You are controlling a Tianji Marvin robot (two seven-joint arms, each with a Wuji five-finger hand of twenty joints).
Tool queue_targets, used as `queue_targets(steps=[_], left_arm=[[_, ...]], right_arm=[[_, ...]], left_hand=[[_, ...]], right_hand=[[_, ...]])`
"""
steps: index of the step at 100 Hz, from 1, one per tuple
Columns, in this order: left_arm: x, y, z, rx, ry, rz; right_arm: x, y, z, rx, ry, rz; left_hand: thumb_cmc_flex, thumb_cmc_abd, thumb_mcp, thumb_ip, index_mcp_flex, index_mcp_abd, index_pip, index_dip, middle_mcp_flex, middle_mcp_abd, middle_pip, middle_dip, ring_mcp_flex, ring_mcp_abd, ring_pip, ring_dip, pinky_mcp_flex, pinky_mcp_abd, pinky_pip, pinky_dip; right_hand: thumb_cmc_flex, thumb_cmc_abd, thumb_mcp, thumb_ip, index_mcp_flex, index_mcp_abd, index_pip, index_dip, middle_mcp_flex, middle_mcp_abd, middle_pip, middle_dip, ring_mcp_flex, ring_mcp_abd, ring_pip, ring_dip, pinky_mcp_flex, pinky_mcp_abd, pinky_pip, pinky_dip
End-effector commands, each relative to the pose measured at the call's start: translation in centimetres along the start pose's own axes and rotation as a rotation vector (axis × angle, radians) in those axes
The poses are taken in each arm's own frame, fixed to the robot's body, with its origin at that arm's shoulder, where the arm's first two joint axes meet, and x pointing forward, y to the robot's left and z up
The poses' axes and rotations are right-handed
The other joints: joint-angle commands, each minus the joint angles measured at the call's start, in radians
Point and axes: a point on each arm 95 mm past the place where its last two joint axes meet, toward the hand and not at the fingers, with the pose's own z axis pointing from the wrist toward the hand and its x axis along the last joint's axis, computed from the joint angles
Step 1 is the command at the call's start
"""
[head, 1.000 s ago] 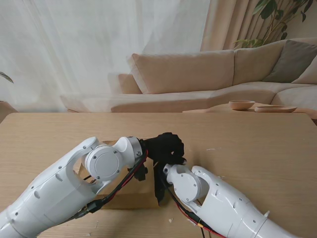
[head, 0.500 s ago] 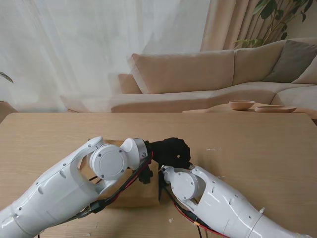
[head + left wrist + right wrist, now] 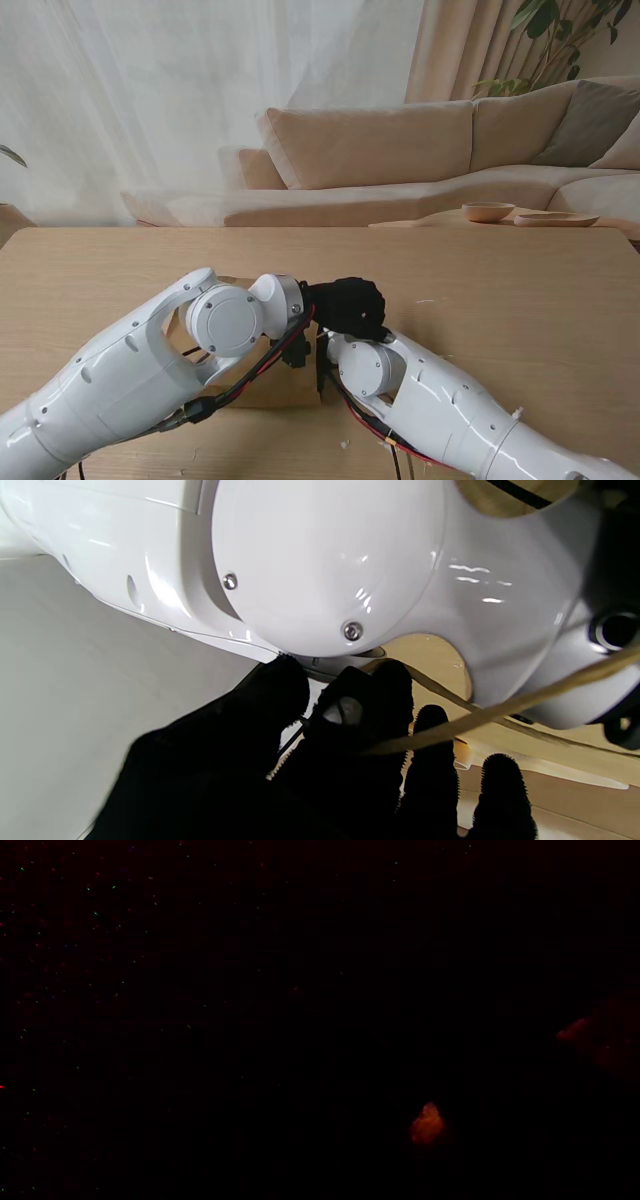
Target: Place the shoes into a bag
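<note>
A brown paper bag [image 3: 272,391] lies on the table between my arms, mostly covered by them. My black-gloved left hand [image 3: 346,305] sits over the bag's right end. In the left wrist view its fingers [image 3: 360,730] are closed on the bag's twine handle [image 3: 500,714], with my white right forearm [image 3: 325,565] right in front. My right forearm [image 3: 365,370] points into the bag's mouth. Only a dark sliver of the right hand [image 3: 320,368] shows, and the right wrist view is almost black. No shoe is visible.
The wooden table [image 3: 500,290] stretches away to the right and far side. Beyond its far edge are a beige sofa [image 3: 400,150] and a low table with wooden bowls [image 3: 488,211].
Both forearms have slid forward and closer together over the bag. My left hand shifted a little right, and my right wrist pushed farther in, so less of the bag shows.
</note>
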Motion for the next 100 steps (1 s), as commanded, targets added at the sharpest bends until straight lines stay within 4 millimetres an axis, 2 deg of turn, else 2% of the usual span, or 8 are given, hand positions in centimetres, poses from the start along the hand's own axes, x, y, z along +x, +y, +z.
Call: queue_targets(steps=[1,22,33,45,53,63,83,100], left_arm=[[0.5,0.3,0.1,-0.009,0.014,0.000],[-0.6,0.2,-0.2,0.012,-0.020,0.014],[-1.1,0.1,-0.3,0.020,-0.037,0.009],[-1.6,0.0,-0.4,0.030,-0.049,0.011],[-1.9,-0.1,-0.5,0.039,-0.057,0.011],[-2.2,-0.1,-0.6,0.045,-0.068,0.013],[-2.7,-0.2,-0.7,0.054,-0.085,0.021],[-2.9,-0.4,-0.8,0.059,-0.087,0.030]], right_arm=[[2.1,0.7,1.0,-0.018,0.037,0.001],[1.2,0.6,1.2,-0.012,-0.002,-0.023],[0.9,0.5,1.1,0.000,-0.014,-0.029],[0.6,0.5,0.9,0.012,-0.023,-0.041],[0.3,0.4,0.8,0.020,-0.030,-0.047],[0.0,0.3,0.6,0.033,-0.037,-0.051],[-0.7,0.3,0.0,0.059,-0.044,-0.061],[-1.0,0.8,-0.9,0.078,-0.041,-0.062]], left_hand=[[-0.006,0.017,-0.005,0.029,0.016,-0.030,0.032,0.038,-0.023,-0.112,-0.063,-0.035,-0.036,-0.010,0.003,0.018,-0.019,-0.023,0.009,0.012],[-0.003,0.017,-0.009,0.031,0.014,-0.029,0.031,0.038,-0.026,-0.111,-0.065,-0.037,-0.037,-0.009,0.001,0.018,-0.019,-0.023,0.010,0.012],[0.001,0.016,-0.013,0.031,0.012,-0.024,0.029,0.038,-0.028,-0.109,-0.065,-0.037,-0.040,-0.009,-0.001,0.017,-0.018,-0.024,0.009,0.010],[0.001,0.018,-0.016,0.032,0.012,-0.023,0.028,0.038,-0.031,-0.110,-0.065,-0.038,-0.041,-0.012,-0.002,0.017,-0.018,-0.024,0.008,0.009],[0.005,0.014,-0.015,0.033,0.010,-0.022,0.027,0.038,-0.030,-0.108,-0.065,-0.038,-0.041,-0.011,-0.003,0.016,-0.018,-0.024,0.008,0.008],[0.009,0.013,-0.019,0.032,0.007,-0.018,0.026,0.038,-0.029,-0.109,-0.063,-0.036,-0.039,-0.011,-0.003,0.017,-0.018,-0.025,0.008,0.008],[0.027,0.012,-0.039,0.026,-0.003,-0.005,0.030,0.038,-0.031,-0.113,-0.060,-0.026,-0.040,-0.014,0.000,0.017,-0.018,-0.026,0.011,0.010],[0.033,0.010,-0.046,0.026,-0.002,-0.003,0.032,0.038,-0.028,-0.114,-0.061,-0.021,-0.038,-0.013,0.002,0.018,-0.018,-0.025,0.012,0.011]], right_hand=[[0.058,0.183,0.037,0.081,-0.024,-0.172,0.101,0.015,0.072,-0.020,0.129,0.040,0.038,-0.002,0.039,0.020,0.064,-0.055,0.190,0.089],[0.057,0.209,-0.007,0.088,-0.082,-0.165,0.085,-0.042,0.056,-0.028,0.089,0.017,0.017,-0.001,0.023,0.002,0.055,-0.043,0.175,0.083],[0.030,0.187,0.002,0.087,-0.160,-0.157,0.058,-0.131,0.041,-0.032,0.025,-0.031,-0.013,0.002,0.008,-0.026,0.043,-0.028,0.147,0.075],[-0.024,0.164,0.027,0.085,-0.277,-0.104,0.016,-0.180,0.005,-0.032,-0.049,-0.108,-0.037,0.007,-0.091,-0.083,0.020,0.000,0.080,0.057],[-0.068,0.171,0.057,0.107,-0.302,-0.046,-0.087,-0.150,-0.015,-0.026,-0.070,-0.161,-0.050,0.011,-0.136,-0.111,0.008,0.014,0.035,0.051],[-0.127,0.186,0.095,0.217,-0.335,0.021,-0.212,-0.114,-0.035,-0.019,-0.115,-0.211,-0.060,0.018,-0.221,-0.153,-0.011,0.037,-0.057,0.020],[-0.195,0.134,0.105,0.214,-0.450,0.112,-0.371,-0.180,-0.113,-0.009,-0.246,-0.329,-0.116,-0.007,-0.444,-0.264,-0.058,0.073,-0.376,-0.105],[-0.212,0.129,0.057,0.207,-0.500,0.168,-0.406,-0.237,-0.123,-0.009,-0.365,-0.379,-0.124,-0.049,-0.648,-0.365,-0.092,0.037,-0.631,-0.198]])
